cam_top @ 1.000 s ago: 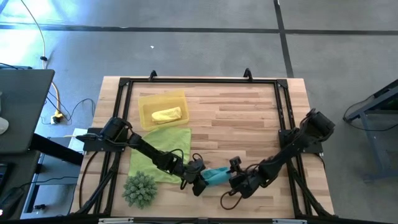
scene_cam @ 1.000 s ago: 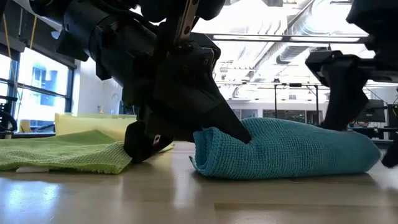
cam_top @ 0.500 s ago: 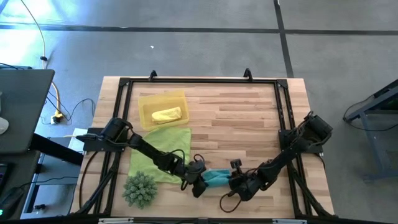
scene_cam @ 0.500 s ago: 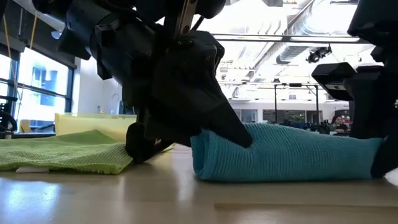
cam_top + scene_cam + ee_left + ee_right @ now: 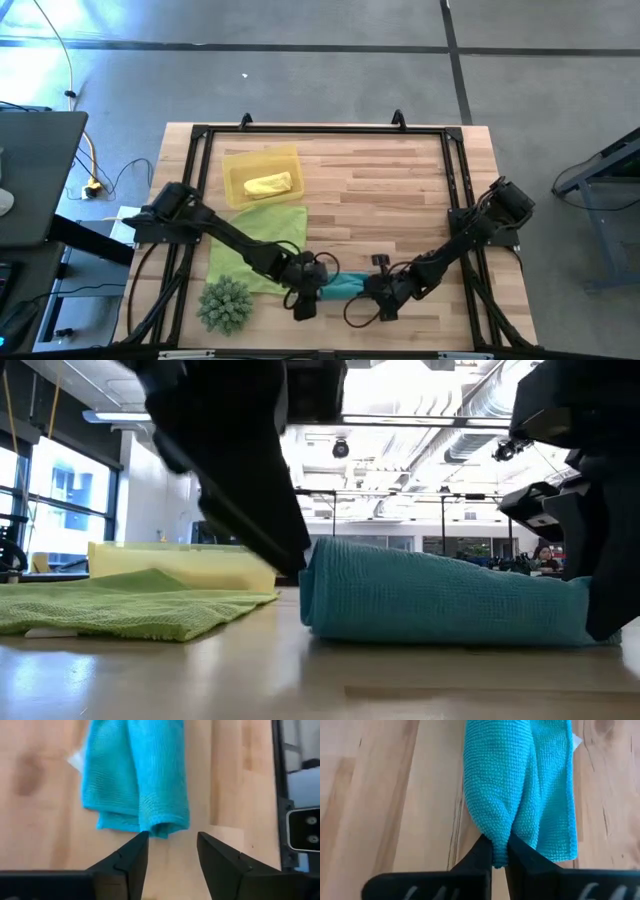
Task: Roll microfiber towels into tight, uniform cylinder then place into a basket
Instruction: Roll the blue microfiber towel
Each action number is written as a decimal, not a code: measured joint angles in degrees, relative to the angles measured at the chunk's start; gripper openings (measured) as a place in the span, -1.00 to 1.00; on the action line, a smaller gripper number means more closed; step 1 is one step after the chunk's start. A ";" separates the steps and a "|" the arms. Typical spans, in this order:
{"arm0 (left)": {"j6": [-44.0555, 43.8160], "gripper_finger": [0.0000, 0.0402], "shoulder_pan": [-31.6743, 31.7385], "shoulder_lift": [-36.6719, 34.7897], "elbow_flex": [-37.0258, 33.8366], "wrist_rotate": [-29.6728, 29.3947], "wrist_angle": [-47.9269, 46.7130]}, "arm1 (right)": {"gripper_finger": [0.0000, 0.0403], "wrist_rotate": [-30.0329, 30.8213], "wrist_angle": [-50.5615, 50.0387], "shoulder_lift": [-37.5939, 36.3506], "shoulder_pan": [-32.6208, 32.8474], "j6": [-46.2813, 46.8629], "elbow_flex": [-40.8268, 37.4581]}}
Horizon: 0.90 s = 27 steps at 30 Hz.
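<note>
While right gripper (image 5: 499,851) pinches its end, teal towel (image 5: 343,284) lengthwise left-to-right, left gripper (image 5: 170,851) released.

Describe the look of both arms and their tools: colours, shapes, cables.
Both arms are dark, jointed and slim. The left tool ends in two black wedge-shaped fingers; the right tool has matching black tapered fingers. A thin black cable loops beside the right arm's wrist.

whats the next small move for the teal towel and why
Probably release the rolled teal towel with the right gripper, which is pinched shut on one end. The left gripper stands open just off the other end, so nothing else holds it. The basket, with the yellow towel inside, lies across the table.
</note>
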 joint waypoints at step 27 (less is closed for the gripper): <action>22.60 -0.20 -8.52 8.24 2.03 -32.23 9.80 | -1.00 -8.45 4.80 -0.19 -4.61 4.74 -0.30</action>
